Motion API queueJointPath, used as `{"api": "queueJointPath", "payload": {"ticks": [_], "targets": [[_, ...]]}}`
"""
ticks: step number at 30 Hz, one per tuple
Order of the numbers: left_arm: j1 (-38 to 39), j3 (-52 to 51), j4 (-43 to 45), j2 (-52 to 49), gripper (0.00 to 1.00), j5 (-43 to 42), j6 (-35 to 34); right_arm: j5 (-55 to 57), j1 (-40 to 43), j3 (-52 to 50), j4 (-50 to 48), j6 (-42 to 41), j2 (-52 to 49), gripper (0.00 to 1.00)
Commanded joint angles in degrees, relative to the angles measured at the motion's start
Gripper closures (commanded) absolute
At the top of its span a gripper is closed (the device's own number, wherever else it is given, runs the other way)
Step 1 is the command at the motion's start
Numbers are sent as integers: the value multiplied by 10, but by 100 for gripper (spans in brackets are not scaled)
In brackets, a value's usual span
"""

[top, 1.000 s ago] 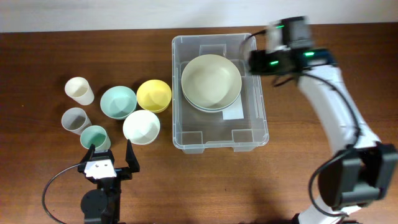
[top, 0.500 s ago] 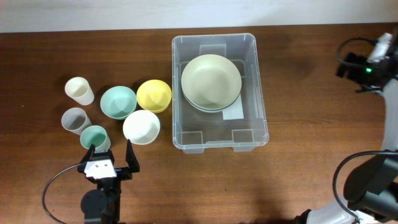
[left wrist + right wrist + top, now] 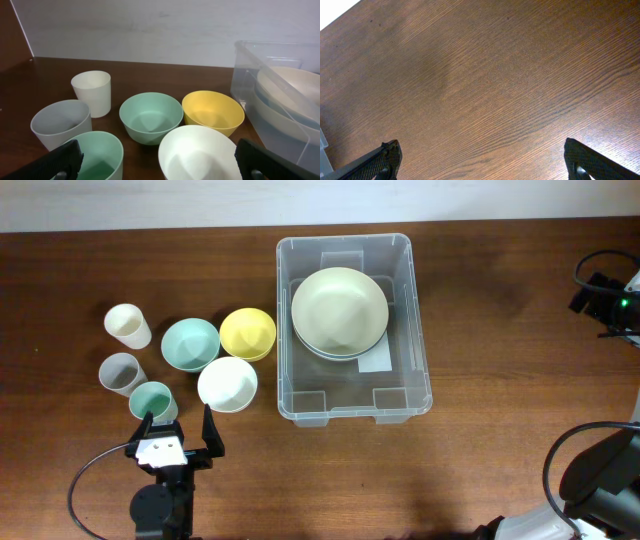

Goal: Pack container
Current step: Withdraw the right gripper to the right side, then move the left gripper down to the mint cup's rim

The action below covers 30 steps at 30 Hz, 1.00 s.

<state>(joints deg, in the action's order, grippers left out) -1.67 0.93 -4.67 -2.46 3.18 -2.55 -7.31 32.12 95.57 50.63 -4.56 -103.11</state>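
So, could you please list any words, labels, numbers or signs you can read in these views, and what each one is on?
None can be read. The white label on the base of the container is too small to read and partly covered by the stacked dishes.

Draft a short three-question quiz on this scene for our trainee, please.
1. True or false: the yellow bowl lies in the container.
2. Which bowl is nearest the left gripper? A teal, B yellow, C white.
3. How many cups stand outside the container?
Key: 1 false; 2 C, the white bowl; 3 three.
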Motion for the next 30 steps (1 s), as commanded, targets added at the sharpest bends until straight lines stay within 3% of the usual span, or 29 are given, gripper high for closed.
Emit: {"api": "queueJointPath", "payload": {"ticks": [1, 11, 18, 21, 25, 30], "targets": [[2, -4, 1, 3, 0, -5, 9, 5, 1, 9, 0, -2, 14, 1], [1, -4, 15, 3, 0, 4, 9, 5, 1, 9, 0, -2, 14, 1], [1, 8, 151, 3, 0, 11, 11, 5, 1, 9, 0, -2, 14, 1], [1, 43, 117, -12, 0, 54, 5, 5, 1, 9, 0, -2, 14, 1], [1, 133, -7, -84, 0, 132, -30, 5, 1, 9, 0, -2, 14, 1], [1, 303, -90, -222, 0, 133, -30, 5, 1, 9, 0, -2, 14, 1]]}}
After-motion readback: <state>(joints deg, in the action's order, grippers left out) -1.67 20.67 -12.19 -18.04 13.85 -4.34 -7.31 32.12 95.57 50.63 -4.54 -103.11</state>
